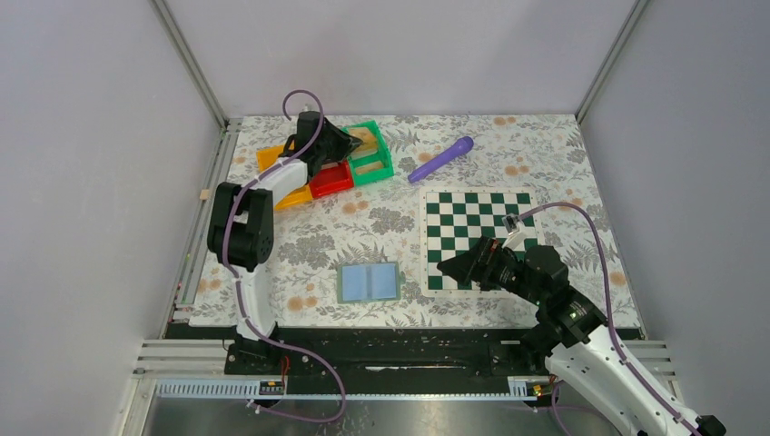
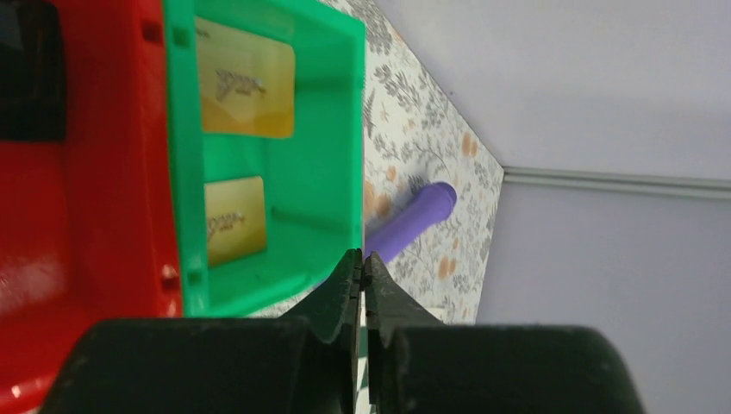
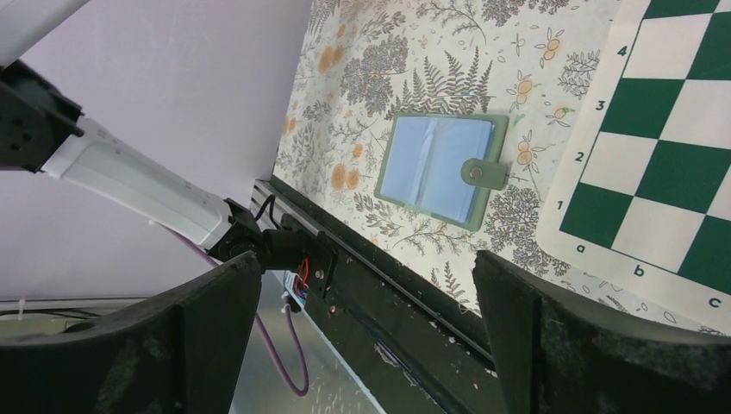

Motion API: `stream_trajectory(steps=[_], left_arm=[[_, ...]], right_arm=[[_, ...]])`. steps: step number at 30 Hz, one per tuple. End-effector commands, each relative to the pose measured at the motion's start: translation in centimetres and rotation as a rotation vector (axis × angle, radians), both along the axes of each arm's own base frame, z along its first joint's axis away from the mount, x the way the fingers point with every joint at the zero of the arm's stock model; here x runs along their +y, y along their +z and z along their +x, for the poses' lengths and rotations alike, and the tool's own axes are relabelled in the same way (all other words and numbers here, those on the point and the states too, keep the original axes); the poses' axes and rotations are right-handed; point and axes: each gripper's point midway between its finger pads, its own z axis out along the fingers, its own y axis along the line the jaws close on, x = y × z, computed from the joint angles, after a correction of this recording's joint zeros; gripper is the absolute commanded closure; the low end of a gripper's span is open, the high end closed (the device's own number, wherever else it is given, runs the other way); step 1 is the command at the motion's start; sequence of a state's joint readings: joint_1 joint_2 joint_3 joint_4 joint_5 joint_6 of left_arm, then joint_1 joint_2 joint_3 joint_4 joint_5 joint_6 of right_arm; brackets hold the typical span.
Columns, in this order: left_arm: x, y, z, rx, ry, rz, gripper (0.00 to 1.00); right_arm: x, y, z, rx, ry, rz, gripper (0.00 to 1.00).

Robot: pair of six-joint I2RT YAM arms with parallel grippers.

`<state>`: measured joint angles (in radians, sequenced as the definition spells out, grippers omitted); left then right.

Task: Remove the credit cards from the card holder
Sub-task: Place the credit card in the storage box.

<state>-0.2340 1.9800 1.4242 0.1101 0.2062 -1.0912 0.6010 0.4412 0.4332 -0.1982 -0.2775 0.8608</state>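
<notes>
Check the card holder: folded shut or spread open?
Spread open: card holder lies flat, both light-blue inner panels facing up, clasp tab unfastened.

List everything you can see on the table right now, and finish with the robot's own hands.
credit cards: two, tan-gold, inside the green bin.
card holder: one, light-blue panels edged green, spread open near the front edge, no card showing.
green bin: one, green, far left.
other bins: two, red, yellow-orange, left of the green bin.
purple rod: one, purple, far centre.
chessboard: one, green and white, right of the card holder.
floral cloth: one, pale with grey and orange flowers, under everything.
left hand: one, black, shut and empty, by the green bin.
right hand: one, black, open, over the chessboard's near edge.
</notes>
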Motion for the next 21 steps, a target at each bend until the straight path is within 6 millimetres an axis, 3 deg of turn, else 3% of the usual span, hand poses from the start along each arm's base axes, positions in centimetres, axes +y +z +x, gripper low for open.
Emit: stream_trajectory(steps=[1,10,21], left_arm=[[0.9,1.0,2.9,-0.045,0.025,-0.008,1.0],[0.1,-1.1,5.8,-0.008,-0.034,0.02,1.0],[1.2,-3.2,6.6,0.011,-0.029,0.054,1.0]], right_arm=[[0.4,3.0,0.0,-0.049,0.014,0.066,0.01],[0.5,1.9,0.7,-0.02,-0.015,0.069,0.01],[0.9,1.6,1.4,0.004,-0.031,0.08,0.01]])
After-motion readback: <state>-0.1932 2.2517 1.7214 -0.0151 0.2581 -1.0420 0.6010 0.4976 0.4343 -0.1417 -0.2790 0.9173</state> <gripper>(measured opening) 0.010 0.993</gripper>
